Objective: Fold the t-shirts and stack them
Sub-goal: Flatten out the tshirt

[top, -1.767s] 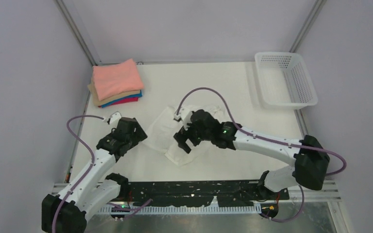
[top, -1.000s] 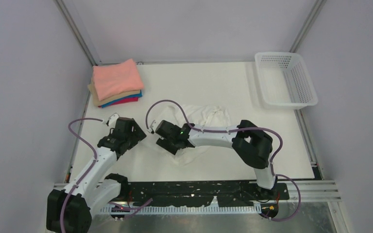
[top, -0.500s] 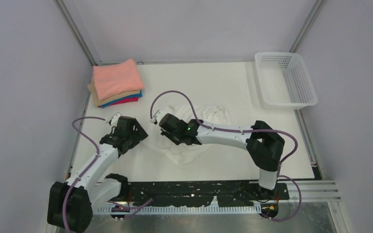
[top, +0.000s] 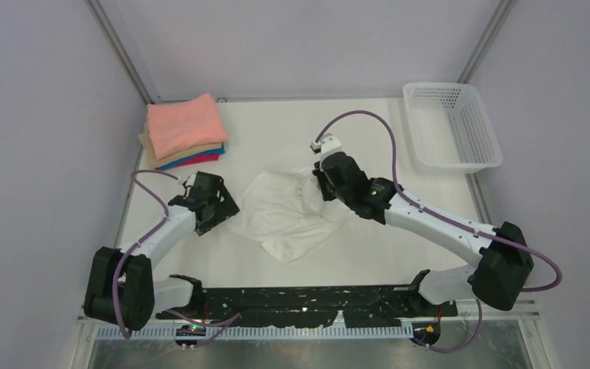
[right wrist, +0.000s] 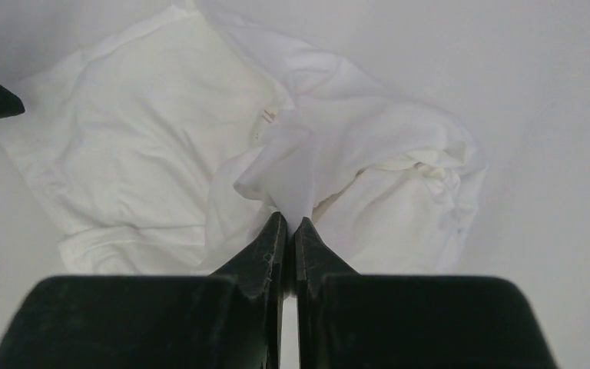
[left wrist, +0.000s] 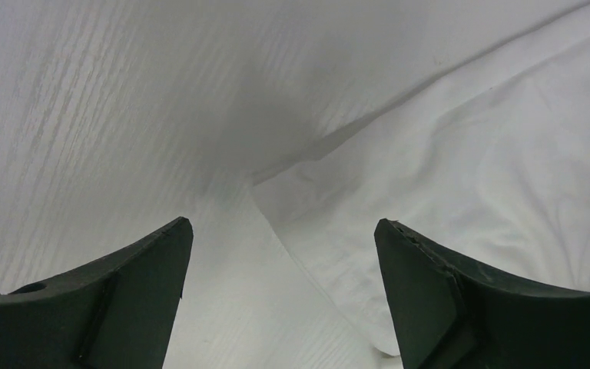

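T-shirts already folded sit as a stack (top: 184, 132) at the far left corner of the table (top: 353, 131), a salmon-pink one on top and tan, blue and magenta edges showing beneath it. Nearer and a little to the right, the left gripper (top: 217, 209) is low over the table with its jaws spread wide apart and nothing between them but bare tabletop and the left edge of the white t-shirt (top: 280, 219). In the left wrist view that gripper (left wrist: 280, 231) frames a corner of the white t-shirt (left wrist: 469, 192), which lies flat on the surface just ahead of the fingertips. The white t-shirt lies crumpled in the middle of the table, well apart from the stack, with its right side bunched up. At that bunched side the right gripper (top: 317, 187) has its jaws pressed together on a raised fold of the cloth; the right wrist view shows the right gripper (right wrist: 288, 224) pinching a peak of the white t-shirt (right wrist: 146, 154), the rest spread below it. At the far right stands a white perforated basket (top: 461, 163).
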Motion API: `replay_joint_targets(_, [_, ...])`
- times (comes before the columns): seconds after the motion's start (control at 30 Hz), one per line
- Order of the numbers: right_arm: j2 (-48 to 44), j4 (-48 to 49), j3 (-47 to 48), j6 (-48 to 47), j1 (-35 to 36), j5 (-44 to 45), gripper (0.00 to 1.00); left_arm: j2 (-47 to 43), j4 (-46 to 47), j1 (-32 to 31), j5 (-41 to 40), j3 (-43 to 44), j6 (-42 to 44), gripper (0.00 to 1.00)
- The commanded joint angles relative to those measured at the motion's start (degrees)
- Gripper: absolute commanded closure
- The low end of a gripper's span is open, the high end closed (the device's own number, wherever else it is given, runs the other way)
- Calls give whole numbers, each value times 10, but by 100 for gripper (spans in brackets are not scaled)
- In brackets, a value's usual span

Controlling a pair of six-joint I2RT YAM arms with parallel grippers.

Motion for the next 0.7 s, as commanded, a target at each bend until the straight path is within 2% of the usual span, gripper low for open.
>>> replay_joint_targets(0.0, [-34,30,-30,27,-13,-5,94,46,20,3,10,49,25,14])
replay_joint_targets(0.2, [-43,32,-33,31,-52,-4,94,116,16,3,30,81,30,36])
replay_joint_targets(0.43, [-63,37,-23,21,-85,1,94,137,3,3,16,91,26,38])
replay_joint_targets(0.47, [-65,37,-22,20,-90,3,94,138,3,3,15,92,26,41])
replay_joint_targets(0.5, [-68,37,-23,18,-91,3,94,139,6,3,19,92,26,46])
replay_joint_targets(0.53, [-69,37,-23,18,-94,4,94,140,11,3,27,93,28,58])
replay_joint_targets(0.57, [-70,37,-23,18,-96,5,94,141,17,2,38,92,29,73])
replay_joint_targets(0.6, [-71,37,-24,18,-98,5,94,143,24,3,47,92,30,96])
replay_joint_targets(0.63, [-70,37,-24,18,-99,5,94,145,29,3,56,92,30,100])
replay_joint_targets(0.67, [-70,37,-25,18,-102,6,94,147,35,2,64,92,34,100])
